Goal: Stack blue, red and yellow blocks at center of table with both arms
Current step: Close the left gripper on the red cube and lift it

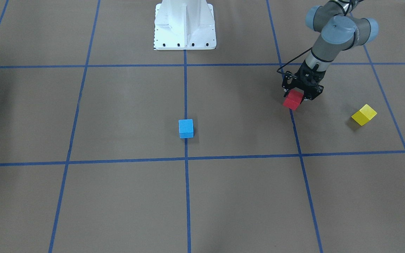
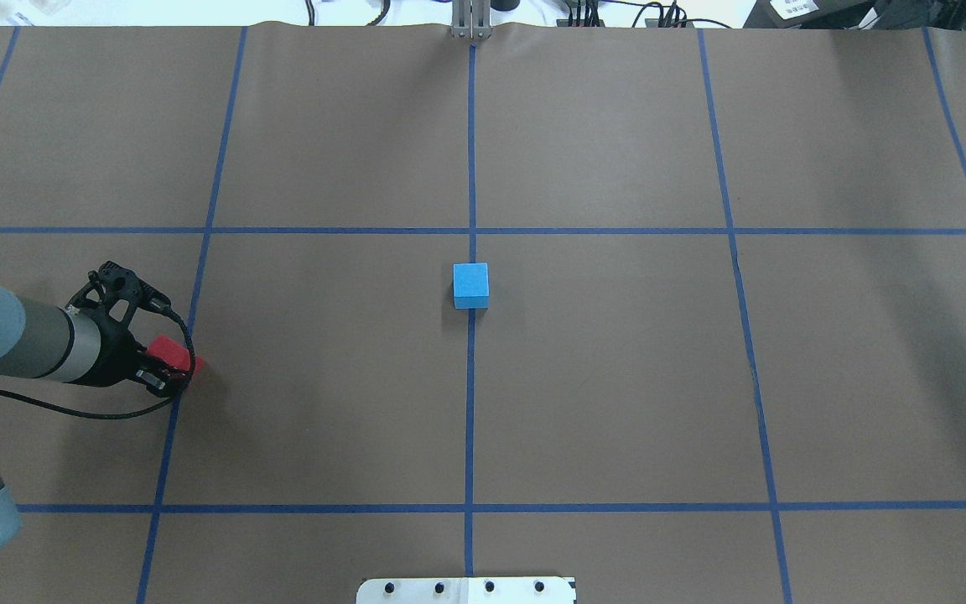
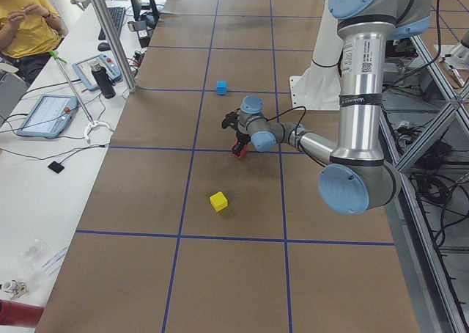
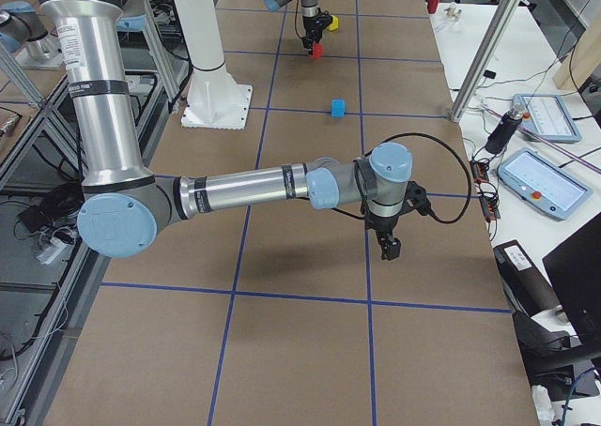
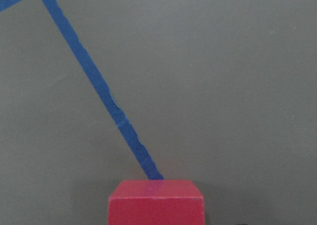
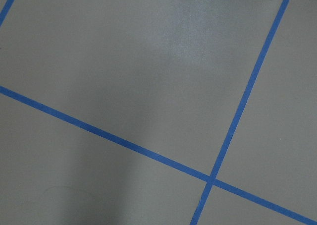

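Left tool (image 1: pixel 298 94) is closing on the red block (image 1: pixel 293 99) over a tape line (image 1: pixel 296 133), table (image 1: pixel 118 105) left. Blue block (image 1: pixel 186 128) is sitting centre, well apart; yellow block (image 1: pixel 364 114) is lying farther left. Right tool (image 4: pixel 388 248): empty; open or closed, cannot tell.

A robotics lab is indicated: a table (image 2: pixel 617 377) covered in brown paper and gridded with blue tape (image 2: pixel 471 419), a white arm pedestal (image 1: pixel 185 24), aluminium frame posts (image 3: pixel 110 36), teach pendants (image 4: pixel 538 180) laid on white side benches (image 3: pixel 44 179), and an operator (image 3: pixel 26 21) seated far left.
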Robot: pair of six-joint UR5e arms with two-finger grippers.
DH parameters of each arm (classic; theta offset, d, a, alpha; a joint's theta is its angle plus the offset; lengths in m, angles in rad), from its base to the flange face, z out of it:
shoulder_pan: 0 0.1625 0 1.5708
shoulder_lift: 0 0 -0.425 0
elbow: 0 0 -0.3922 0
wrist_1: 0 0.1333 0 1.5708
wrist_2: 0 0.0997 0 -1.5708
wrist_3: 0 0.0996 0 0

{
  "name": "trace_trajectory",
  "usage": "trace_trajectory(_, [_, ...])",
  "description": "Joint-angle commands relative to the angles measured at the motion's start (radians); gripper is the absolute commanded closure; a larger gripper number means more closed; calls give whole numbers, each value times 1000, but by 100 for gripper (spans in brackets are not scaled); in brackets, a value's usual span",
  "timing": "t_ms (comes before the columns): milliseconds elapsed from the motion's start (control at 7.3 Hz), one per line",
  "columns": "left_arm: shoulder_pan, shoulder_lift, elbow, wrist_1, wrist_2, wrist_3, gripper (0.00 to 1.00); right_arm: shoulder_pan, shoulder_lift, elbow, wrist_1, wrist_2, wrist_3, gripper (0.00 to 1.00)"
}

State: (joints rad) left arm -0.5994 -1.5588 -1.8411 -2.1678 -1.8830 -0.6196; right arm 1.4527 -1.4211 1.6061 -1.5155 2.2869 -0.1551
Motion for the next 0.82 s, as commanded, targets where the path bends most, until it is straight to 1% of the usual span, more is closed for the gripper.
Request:
trace_trajectory(0, [-13,-1,-55,3,7,8,100,0,1,-3,-2,2,-4,0])
trace_trajectory(137, [-32,-16,-108,119,1,6,100,0,-1,-12,-2,-1,-4,0])
trace_trajectory(274, [-51,-129,-157,334,2,6,100,6,-8,-28,-2,0,-3,0])
trace_trajectory(411, [-51,-267,-156,485,7,-8,100,8,-43,-29,0,-6,-6,0])
trace_trajectory(548, [-51,-379,-150,605,7,-11,100,20,-68,-31,1,-9,-6,0])
trace_trajectory(685, [-46,-485,-136,708,5,-78,100,24,-106,-31,3,-13,2,0])
